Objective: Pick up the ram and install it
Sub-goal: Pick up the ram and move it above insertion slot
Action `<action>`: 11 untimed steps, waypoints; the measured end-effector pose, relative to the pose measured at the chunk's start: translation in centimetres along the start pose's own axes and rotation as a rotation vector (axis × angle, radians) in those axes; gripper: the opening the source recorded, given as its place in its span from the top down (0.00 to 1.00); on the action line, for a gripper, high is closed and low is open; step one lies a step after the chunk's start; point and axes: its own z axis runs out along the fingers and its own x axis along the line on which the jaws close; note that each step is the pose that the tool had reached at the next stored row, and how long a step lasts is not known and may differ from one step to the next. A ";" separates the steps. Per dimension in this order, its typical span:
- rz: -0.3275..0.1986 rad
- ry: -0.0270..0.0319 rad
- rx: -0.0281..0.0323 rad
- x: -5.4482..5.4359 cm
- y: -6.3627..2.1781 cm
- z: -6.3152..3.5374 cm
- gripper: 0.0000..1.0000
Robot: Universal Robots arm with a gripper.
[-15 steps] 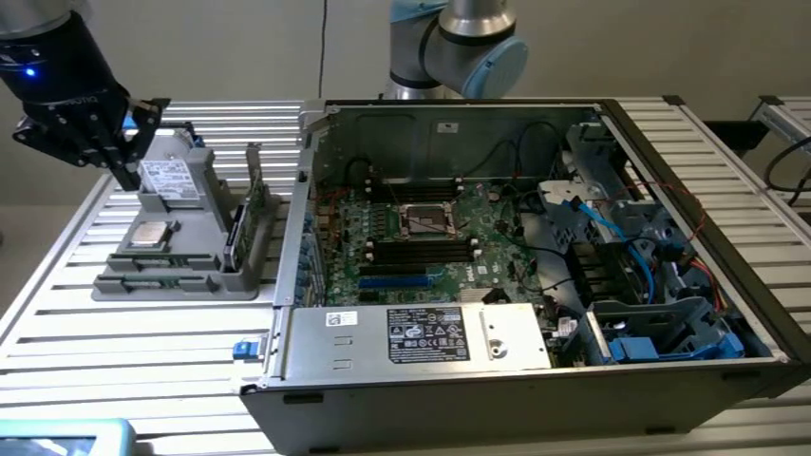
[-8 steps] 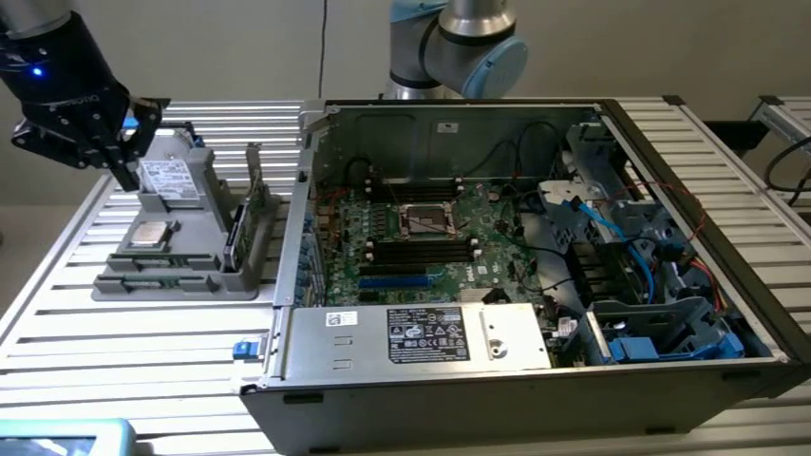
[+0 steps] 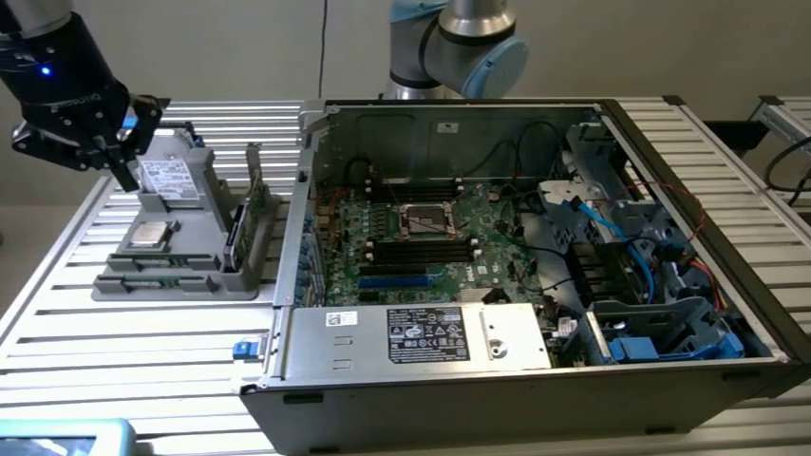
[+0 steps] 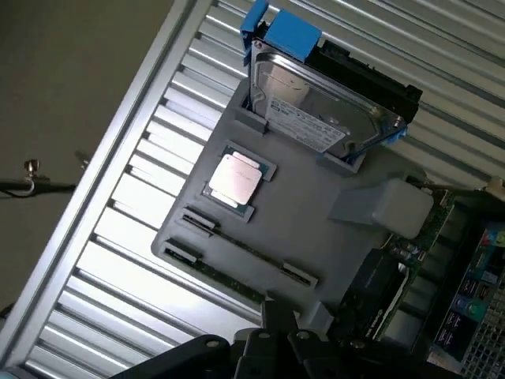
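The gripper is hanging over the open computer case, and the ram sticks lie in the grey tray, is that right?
Not quite. The exterior view shows the gripper over the grey tray, beside the open computer case, not over it. The ram does lie in that tray.

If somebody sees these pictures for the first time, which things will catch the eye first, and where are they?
The big open computer case stands in the middle of the exterior view, its green motherboard laid bare. On the exterior view's left a grey tray carries a hard drive, a silver processor chip and the slim ram, with the black pincer hovering near the hard drive.
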 end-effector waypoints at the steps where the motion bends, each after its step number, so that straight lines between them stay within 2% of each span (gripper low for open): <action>1: -0.018 0.0008 -0.0003 0.0 0.00 0.00 0.89; 11: -0.199 0.0090 -0.0035 0.0 0.00 0.01 0.89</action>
